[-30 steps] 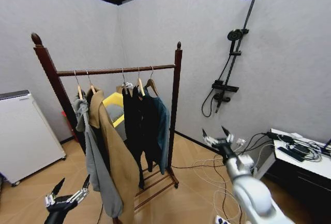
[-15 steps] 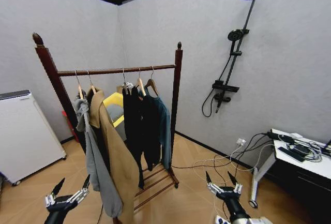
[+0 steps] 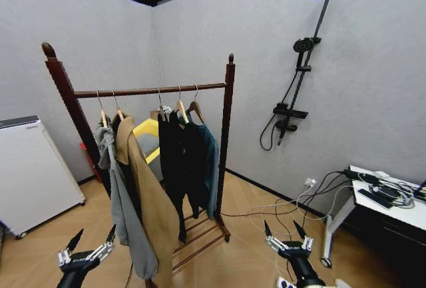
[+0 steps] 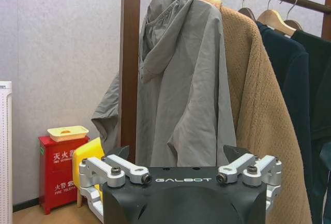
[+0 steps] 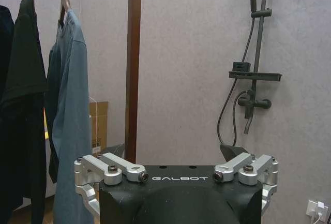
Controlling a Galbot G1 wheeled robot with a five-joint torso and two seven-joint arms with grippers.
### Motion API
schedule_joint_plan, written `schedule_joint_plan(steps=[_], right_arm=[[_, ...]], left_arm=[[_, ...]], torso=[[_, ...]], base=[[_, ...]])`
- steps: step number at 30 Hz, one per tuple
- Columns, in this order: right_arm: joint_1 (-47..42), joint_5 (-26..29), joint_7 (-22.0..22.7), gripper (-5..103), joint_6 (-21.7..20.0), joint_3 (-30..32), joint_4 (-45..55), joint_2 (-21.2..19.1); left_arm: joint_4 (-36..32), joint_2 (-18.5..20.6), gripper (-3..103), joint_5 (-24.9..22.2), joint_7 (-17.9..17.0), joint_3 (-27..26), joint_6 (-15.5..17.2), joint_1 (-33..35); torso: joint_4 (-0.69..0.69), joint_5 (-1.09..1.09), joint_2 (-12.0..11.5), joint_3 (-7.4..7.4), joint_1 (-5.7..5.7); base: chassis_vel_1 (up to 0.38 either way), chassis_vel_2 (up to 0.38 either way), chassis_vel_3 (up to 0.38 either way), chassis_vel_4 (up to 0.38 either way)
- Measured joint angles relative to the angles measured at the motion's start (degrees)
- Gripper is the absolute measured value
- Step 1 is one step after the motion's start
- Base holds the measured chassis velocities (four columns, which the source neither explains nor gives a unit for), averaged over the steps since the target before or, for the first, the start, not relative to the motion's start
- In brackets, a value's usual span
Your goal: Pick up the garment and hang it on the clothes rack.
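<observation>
Garment (image 3: 210, 161): the blue-grey shirt-jacket hangs on its hanger at the right end of the clothes rack (image 3: 228, 115), just beside the right post, its hook over the horizontal bar. In the right wrist view it shows as the blue cloth (image 5: 70, 105) next to that post. Crowding the same bar are a black garment (image 3: 174, 161) touching it on the left, then a tan coat (image 3: 150, 195) and a grey hooded coat (image 3: 120, 201) near the left post. A black shower stand (image 3: 303, 68) is fixed to the wall to the right, well apart from the rack; cables trail over the floor beside a white desk (image 3: 399, 211). The left gripper (image 3: 86, 251) hangs low, fingers spread and empty. The right gripper (image 3: 287, 238) sits low in front, also spread and empty; a second ago it was raised higher, and it has since dropped.
</observation>
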Motion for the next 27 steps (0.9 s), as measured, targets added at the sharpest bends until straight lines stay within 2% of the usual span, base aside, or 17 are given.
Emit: schedule_joint_plan(steps=[13,27], right_arm=[[0.23,0.07,-0.02,100,-0.09,-0.06,-0.21,-0.05],[0.32,0.12,-0.05,100,-0.14,-0.08,-0.29,-0.07]], left_arm=[[0.0,0.0,100,0.0,0.0,0.0,0.0,0.0],[0.0,0.0,100,0.0,0.0,0.0,0.0,0.0]], torso=[[0.0,0.0,0.0,0.0,0.0],[0.0,0.0,0.0,0.0,0.0]], base=[[-0.007,-0.007,-0.009,-0.007],[-0.085,-0.082,-0.081,-0.091]])
